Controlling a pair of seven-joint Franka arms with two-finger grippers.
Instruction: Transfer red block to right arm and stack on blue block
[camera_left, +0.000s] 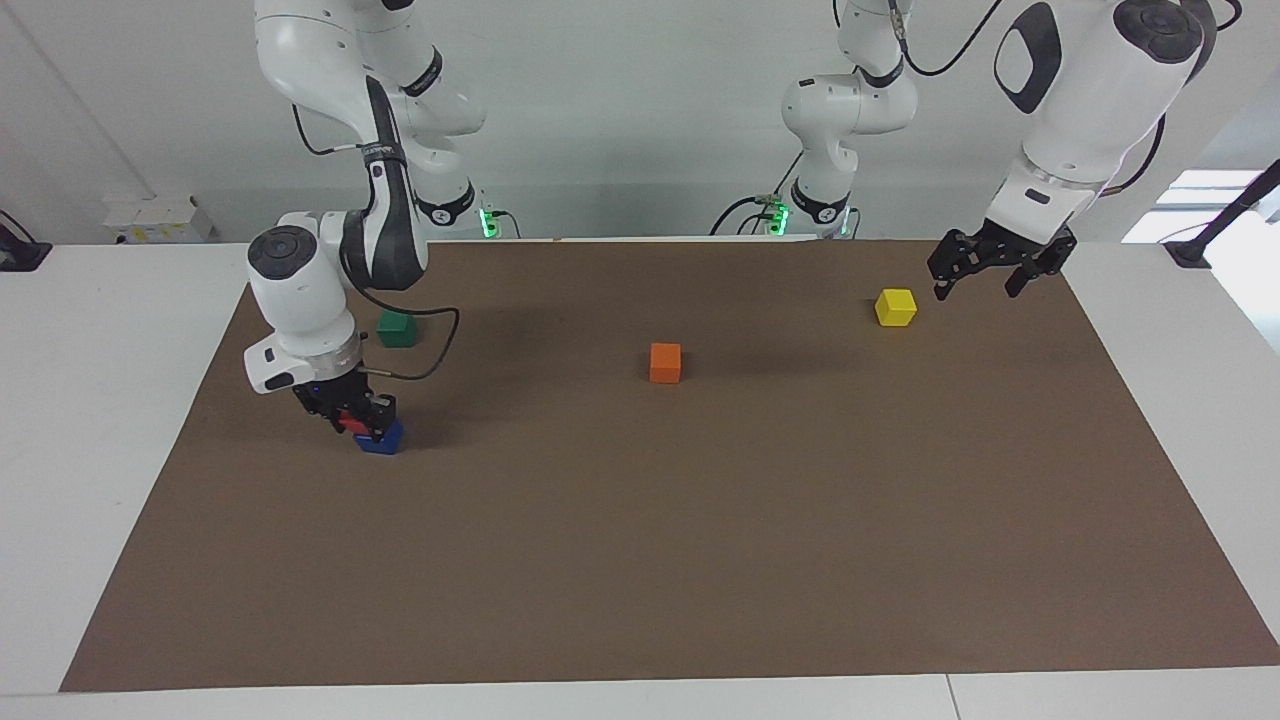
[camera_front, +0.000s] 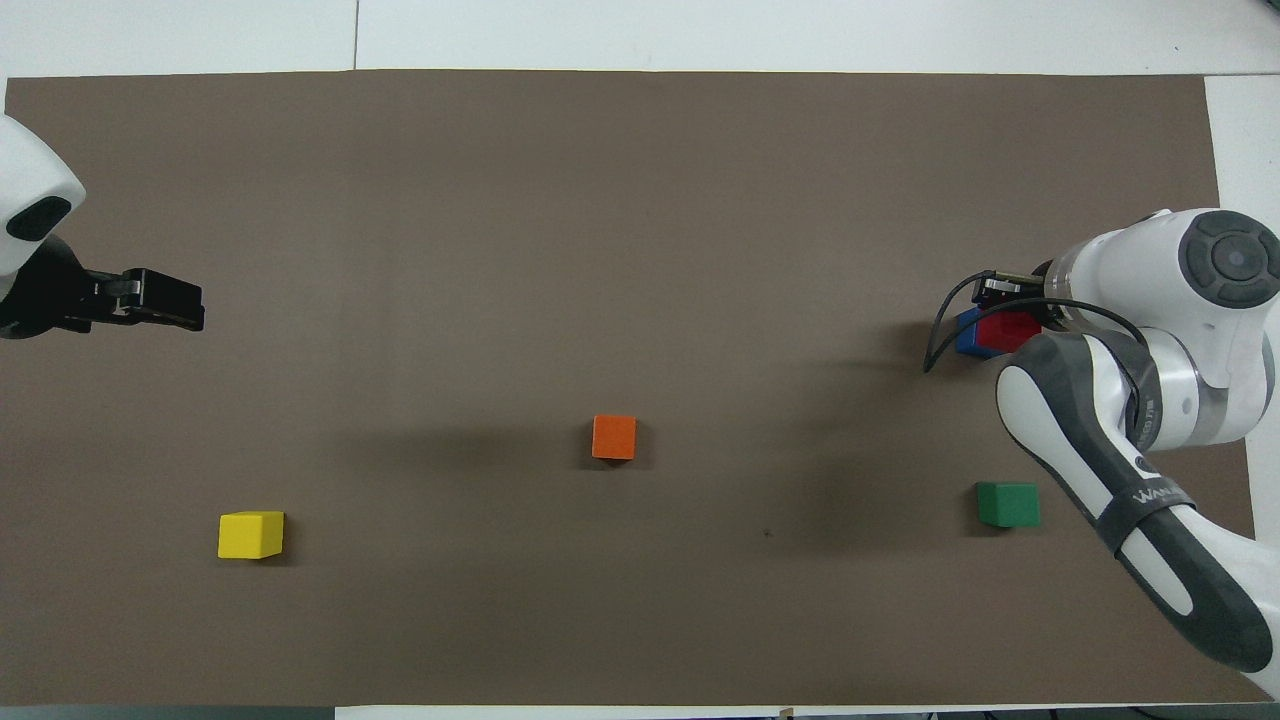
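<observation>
Red block (camera_left: 352, 423) pinched in right claw (camera_left: 358, 425), resting on blue block (camera_left: 381, 439), green cube (camera_left: 396, 328) nearby, orange cube (camera_left: 665, 362) mid-desk, left claw (camera_left: 975, 270) spread wide, empty, high above the table

Robotics lab, not a home or shop. 2 white robot arms (camera_left: 330, 250) bolted at the edge of a white table (camera_left: 100, 400), cables and green status lights at their bases. Plain brown mat (camera_left: 700, 520) as work area w/ small coloured cubes (camera_left: 665, 362) spread out. Bare white wall, no furniture.
</observation>
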